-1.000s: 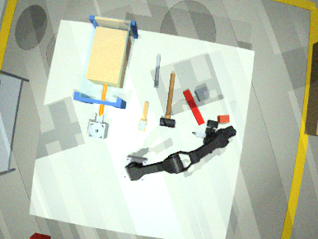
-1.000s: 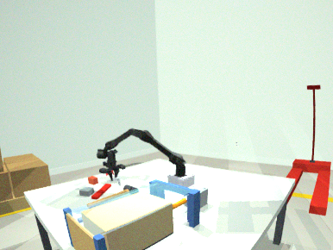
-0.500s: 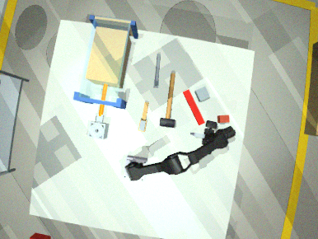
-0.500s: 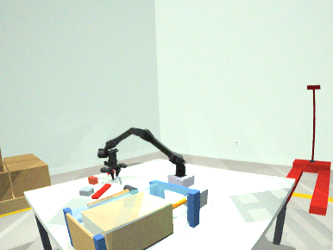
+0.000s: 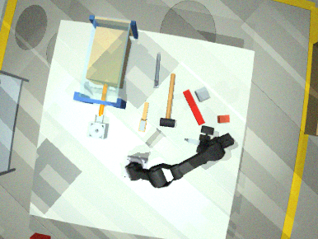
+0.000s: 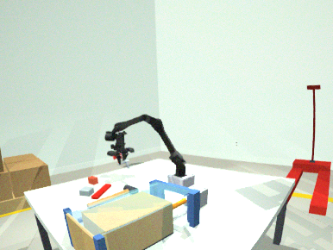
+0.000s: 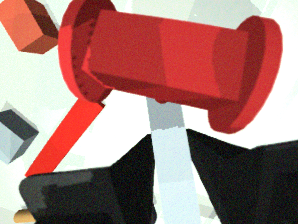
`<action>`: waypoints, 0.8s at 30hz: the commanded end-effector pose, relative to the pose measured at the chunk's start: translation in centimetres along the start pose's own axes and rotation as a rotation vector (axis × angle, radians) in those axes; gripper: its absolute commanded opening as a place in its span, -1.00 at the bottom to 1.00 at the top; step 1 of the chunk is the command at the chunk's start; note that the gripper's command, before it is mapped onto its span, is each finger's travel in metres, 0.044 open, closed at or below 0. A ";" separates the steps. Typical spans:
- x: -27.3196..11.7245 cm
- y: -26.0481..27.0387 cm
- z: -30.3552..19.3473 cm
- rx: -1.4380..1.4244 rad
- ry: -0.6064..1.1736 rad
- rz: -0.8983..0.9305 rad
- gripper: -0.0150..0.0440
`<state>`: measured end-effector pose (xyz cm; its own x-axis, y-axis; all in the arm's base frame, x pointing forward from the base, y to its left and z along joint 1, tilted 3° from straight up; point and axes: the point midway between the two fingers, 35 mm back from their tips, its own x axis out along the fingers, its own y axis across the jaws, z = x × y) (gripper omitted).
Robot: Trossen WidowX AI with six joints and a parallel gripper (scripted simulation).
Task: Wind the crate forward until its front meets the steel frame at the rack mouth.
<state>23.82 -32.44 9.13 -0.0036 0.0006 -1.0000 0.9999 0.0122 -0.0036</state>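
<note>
My gripper [image 5: 200,142] [image 6: 120,161] [image 7: 168,136] is shut on the winch handle's pale flat bar and hangs above the bench. The winch handle [image 5: 191,141] [image 6: 126,163] [image 7: 170,55] has a red grip with round end flanges, seen beyond the fingertips in the wrist view; its square key is not clearly visible. The tan crate [image 5: 108,53] [image 6: 138,221] sits flat inside the clear-panelled cubby, with a gap between its front and the blue frame [image 5: 82,97] [image 6: 194,209] at the mouth. An orange strap [image 5: 101,108] [image 6: 179,203] runs toward the winch [image 5: 97,129], whose top hole is empty.
A black-headed hammer [image 5: 170,96], a grey bar-like tool [image 5: 157,70] and a wooden-handled tool [image 5: 143,117] lie between cubby and gripper. A red bar [image 5: 194,107] [image 6: 101,190] [image 7: 65,137], a grey block [image 5: 202,94] [image 6: 86,191] and an orange block [image 5: 223,119] [image 6: 92,179] [image 7: 27,25] lie nearer the gripper.
</note>
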 end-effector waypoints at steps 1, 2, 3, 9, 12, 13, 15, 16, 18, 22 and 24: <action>0.3 -0.2 -0.6 -0.004 0.021 -0.007 -0.49; 0.3 0.1 -0.8 -0.008 0.021 -0.008 -0.49; 0.2 0.5 -1.2 -0.014 0.021 -0.008 -0.49; -0.6 2.7 -4.2 -0.120 0.022 0.007 -0.49; -0.8 3.9 -5.7 -0.139 0.021 0.004 -0.49; -0.8 4.3 -6.3 -0.146 0.021 0.003 -0.49; -1.0 5.1 -7.3 -0.159 0.020 0.002 -0.49; -1.1 5.5 -7.9 -0.166 0.020 0.001 -0.49; -1.2 6.2 -9.0 -0.180 0.019 -0.001 -0.49; -1.5 7.4 -11.3 -0.206 0.017 -0.004 -0.49; -1.6 8.0 -12.5 -0.220 0.016 -0.005 -0.49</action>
<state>30.84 -22.03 10.35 -0.0093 0.0150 -0.9998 0.9776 0.2102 -0.0059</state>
